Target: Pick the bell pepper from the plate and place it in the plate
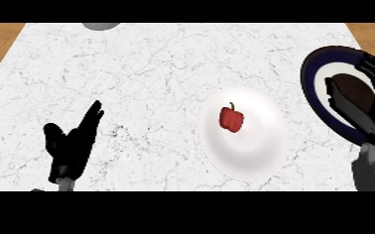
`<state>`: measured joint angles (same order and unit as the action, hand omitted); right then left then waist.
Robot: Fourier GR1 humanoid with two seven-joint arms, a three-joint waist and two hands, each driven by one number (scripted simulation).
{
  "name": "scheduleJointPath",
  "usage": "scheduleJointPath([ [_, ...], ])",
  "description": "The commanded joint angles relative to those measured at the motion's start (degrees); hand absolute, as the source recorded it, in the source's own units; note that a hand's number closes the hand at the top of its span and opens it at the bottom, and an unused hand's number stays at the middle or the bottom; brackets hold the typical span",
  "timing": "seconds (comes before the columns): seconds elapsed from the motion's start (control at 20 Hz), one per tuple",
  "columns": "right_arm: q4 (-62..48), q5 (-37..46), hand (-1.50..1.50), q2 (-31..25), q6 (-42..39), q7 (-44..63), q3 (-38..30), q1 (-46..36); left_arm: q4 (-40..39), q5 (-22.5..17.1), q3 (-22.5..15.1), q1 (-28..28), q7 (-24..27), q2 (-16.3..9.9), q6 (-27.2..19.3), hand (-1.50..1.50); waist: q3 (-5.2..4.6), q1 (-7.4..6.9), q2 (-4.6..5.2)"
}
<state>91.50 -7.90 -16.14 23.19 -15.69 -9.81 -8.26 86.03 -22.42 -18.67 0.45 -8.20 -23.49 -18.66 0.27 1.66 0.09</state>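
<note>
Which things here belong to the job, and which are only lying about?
For the job:
- red bell pepper, lying on the white plate
- dark blue plate at the right edge
- right hand, over the dark blue plate

Not for the job:
- left hand, open, resting at lower left
- grey object at the counter's far edge, mostly cut off

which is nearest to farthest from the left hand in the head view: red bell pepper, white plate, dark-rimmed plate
From the left hand, at lower left:
1. White plate, centre-right; its near rim comes first.
2. Red bell pepper, lying on that plate's upper left part.
3. Dark-rimmed plate, at the right edge, under the right hand.
</note>
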Motion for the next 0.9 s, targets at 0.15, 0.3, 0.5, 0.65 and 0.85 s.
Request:
scheduleJointPath([
  [0.15, 1.22, -0.91, -1.5, 6.38, -2.43, -15.15, -0.55, 10.19, -5.47, 1.44, -1.85, -0.97, 1.73, 5.62, 3.25, 0.0, -0.27, -1.24, -0.07],
  [0.3, 3.65, 1.35, -1.5, 2.49, -3.95, -8.96, 0.17, 13.01, -6.33, 0.87, 0.82, -2.06, 1.94, 5.48, 4.36, 0.0, -0.3, -1.27, -0.07],
  [0.5, 3.41, 10.94, -1.5, -6.29, -7.68, 0.0, 7.04, 15.96, -5.01, 0.6, 0.53, -1.77, -0.39, 4.15, 3.49, 0.0, -0.42, -1.27, 0.15],
  [0.65, 10.51, 17.42, -1.5, -8.75, -7.43, 11.43, 12.74, 15.5, -1.9, 2.03, -1.6, 0.56, 0.23, 5.37, 2.5, 0.0, -0.5, -1.99, -0.13],
  [0.85, 17.47, 25.35, -1.5, -8.32, -6.28, 24.56, 18.28, 15.12, -6.31, 1.97, 0.68, -2.96, -0.96, 5.36, 3.24, 0.0, -0.45, -1.32, -0.04],
])
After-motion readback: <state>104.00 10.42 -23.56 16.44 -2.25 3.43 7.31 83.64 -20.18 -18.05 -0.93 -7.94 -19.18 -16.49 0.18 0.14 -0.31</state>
